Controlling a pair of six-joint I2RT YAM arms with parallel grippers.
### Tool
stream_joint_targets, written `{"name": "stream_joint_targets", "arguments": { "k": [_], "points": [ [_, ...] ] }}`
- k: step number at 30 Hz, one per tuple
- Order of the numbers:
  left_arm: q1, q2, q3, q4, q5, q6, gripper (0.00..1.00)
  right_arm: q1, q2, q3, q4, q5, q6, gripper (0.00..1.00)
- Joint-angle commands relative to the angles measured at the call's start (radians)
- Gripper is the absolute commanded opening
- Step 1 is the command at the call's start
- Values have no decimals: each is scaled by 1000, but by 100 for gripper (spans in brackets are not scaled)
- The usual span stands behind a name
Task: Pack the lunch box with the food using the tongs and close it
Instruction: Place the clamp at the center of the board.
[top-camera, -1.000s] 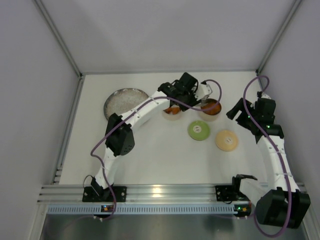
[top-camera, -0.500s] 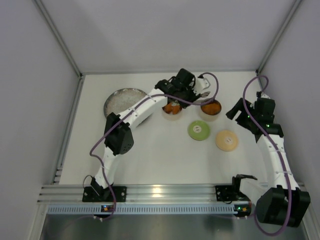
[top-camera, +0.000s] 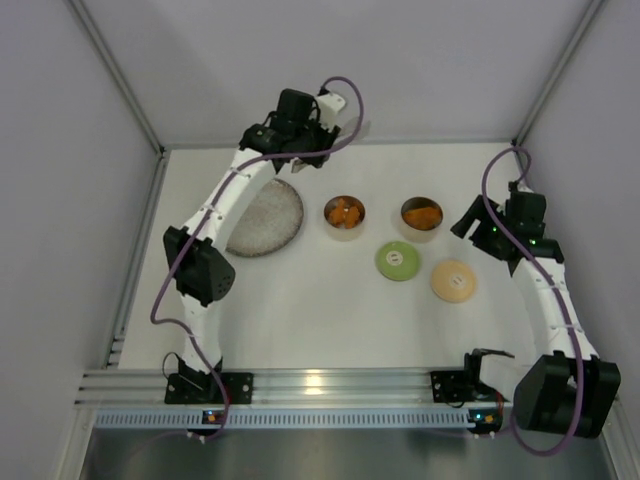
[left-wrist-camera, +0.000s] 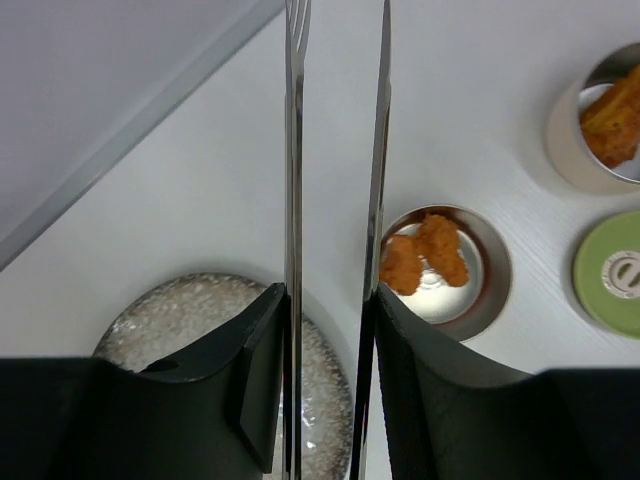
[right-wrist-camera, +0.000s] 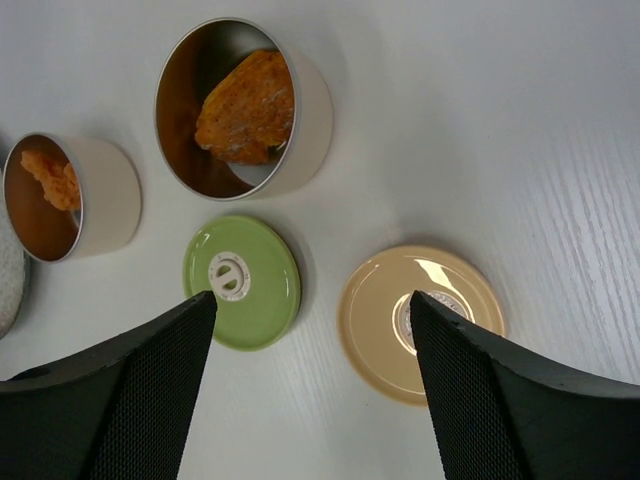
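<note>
Seen from above, the left gripper (left-wrist-camera: 330, 296) hangs high over the far-left part of the table (top-camera: 330, 320), near the speckled plate (top-camera: 262, 218). Its jaws are partly closed, clamping the slim silver tongs (left-wrist-camera: 293, 150). To the plate's right stand two open steel tins: the first tin (top-camera: 345, 213) holds two orange chunks (left-wrist-camera: 420, 262), and the second tin (top-camera: 421, 214) holds a single chunk (right-wrist-camera: 247, 105). The right gripper (right-wrist-camera: 310, 300) hovers with jaws spread wide and holding nothing, above the green lid (top-camera: 398, 261) and the tan lid (top-camera: 453, 280), which lie flat on the table just in front of the tins
</note>
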Motion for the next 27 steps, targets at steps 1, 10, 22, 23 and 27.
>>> {"name": "stream_joint_targets", "arguments": {
  "k": [1,10,22,23,27],
  "points": [
    [89,-123,-39,8,-27,-37,43,-12,27,62,17,-3,-28,77],
    [445,-346,-388,55,-76,-43,43,118,132,151,9,66,-54,74],
    [769,-447,-842,319,-140,-49,43,297,228,237,12,129,-42,74],
    [778,-443,-864,359,-146,-49,43,300,228,235,18,126,-39,74],
    [784,-417,-957,419,-105,-55,44,305,218,235,14,129,-32,74]
  ]
}}
